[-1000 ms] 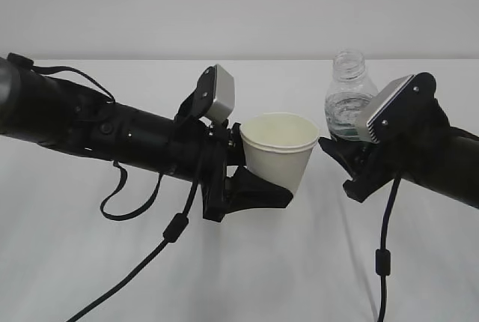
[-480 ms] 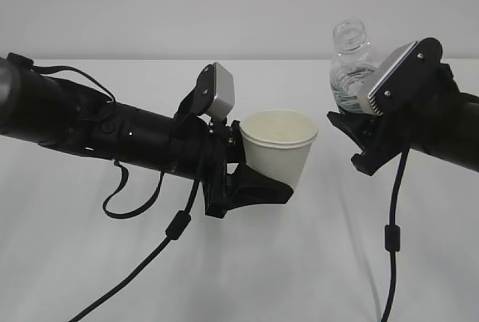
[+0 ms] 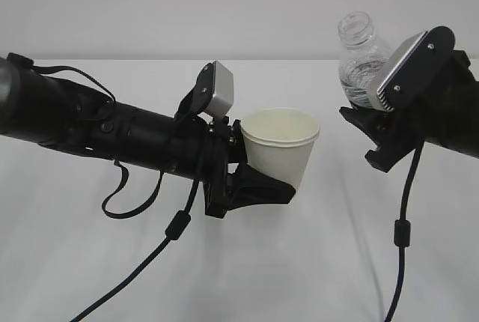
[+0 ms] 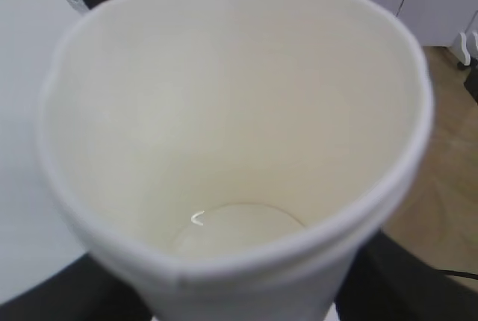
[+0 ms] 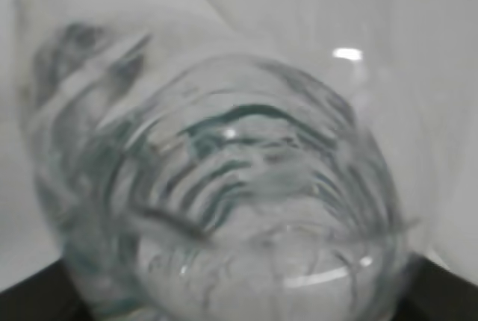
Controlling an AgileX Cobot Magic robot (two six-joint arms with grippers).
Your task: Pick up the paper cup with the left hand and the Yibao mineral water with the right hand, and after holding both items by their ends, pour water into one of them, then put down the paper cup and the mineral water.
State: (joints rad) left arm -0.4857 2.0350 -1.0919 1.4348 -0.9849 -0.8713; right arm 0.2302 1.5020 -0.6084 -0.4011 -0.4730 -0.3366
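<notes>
The left end effector (image 3: 258,187) gripped the paper cup (image 3: 278,146) low on its wall, mouth up to receive water. Beyond, to its right, the right end effector (image 3: 370,131) clasped the uncapped Yibao mineral water (image 3: 361,60) upright, both raised above the bench (image 3: 299,262).

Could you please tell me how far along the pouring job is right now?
Done: the left hand holds the paper cup aloft, and the right hand holds the Yibao mineral water. In hand: positioning the upright bottle. Left: pouring, then setting both down.

left end effector (image 3: 262,180) clamped, right end effector (image 3: 370,131) raised, clamped
</notes>
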